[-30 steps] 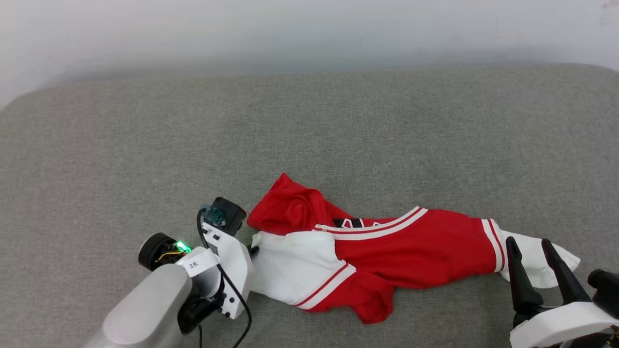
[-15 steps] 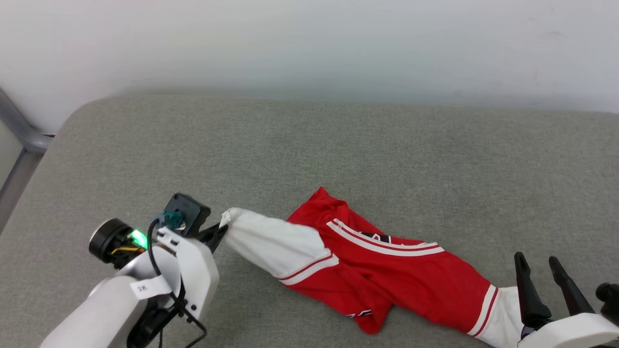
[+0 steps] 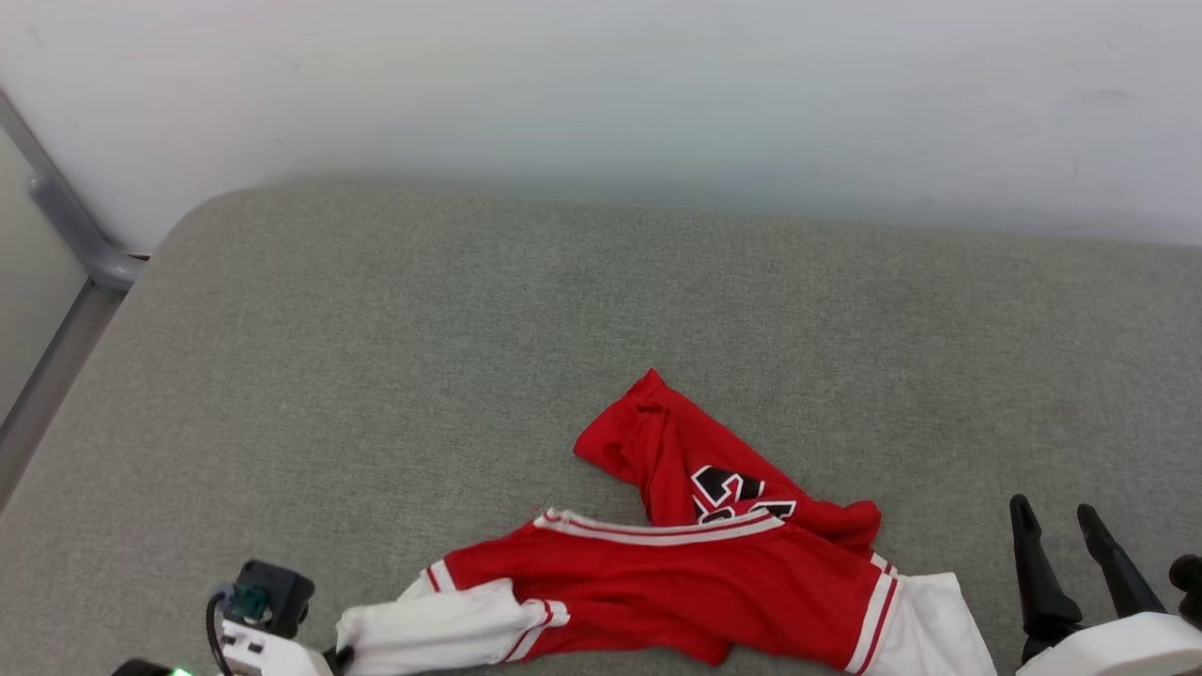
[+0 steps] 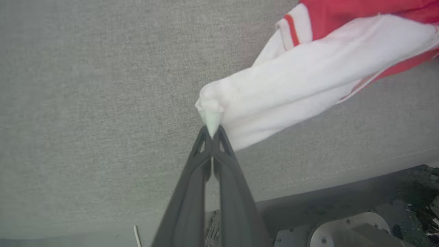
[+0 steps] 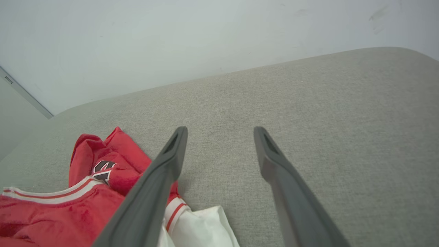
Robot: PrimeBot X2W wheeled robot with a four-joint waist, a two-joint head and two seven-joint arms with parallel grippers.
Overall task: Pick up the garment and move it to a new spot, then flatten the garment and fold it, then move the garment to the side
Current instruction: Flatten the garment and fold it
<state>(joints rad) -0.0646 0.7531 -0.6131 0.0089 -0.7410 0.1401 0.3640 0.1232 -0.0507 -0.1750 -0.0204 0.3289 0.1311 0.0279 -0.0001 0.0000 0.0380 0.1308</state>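
Note:
The garment [image 3: 695, 587], a bright red shirt with white sleeve ends and striped trim, lies crumpled on the grey cushion near its front edge. My left gripper [image 4: 212, 132] is shut on the tip of the white left sleeve [image 4: 291, 85], which stretches away from the fingers; in the head view that gripper [image 3: 338, 657] sits at the bottom edge beside the sleeve end [image 3: 423, 634]. Over the cushion, just right of the garment's other white sleeve [image 3: 930, 624], my right gripper [image 3: 1061, 526] stands open with nothing between its fingers [image 5: 164, 171]. The red cloth [image 5: 68, 202] lies left of it.
The grey cushion [image 3: 470, 329] stretches wide behind and to the left of the shirt, ending at a pale wall [image 3: 601, 94]. A grey metal rail [image 3: 66, 225] stands at the far left. The cushion's front edge and dark robot base [image 4: 360, 219] lie below the left gripper.
The head camera has shifted. My left gripper has dragged the white sleeve toward the cushion's front left, pulling the shirt along and turning it. The right gripper stays open.

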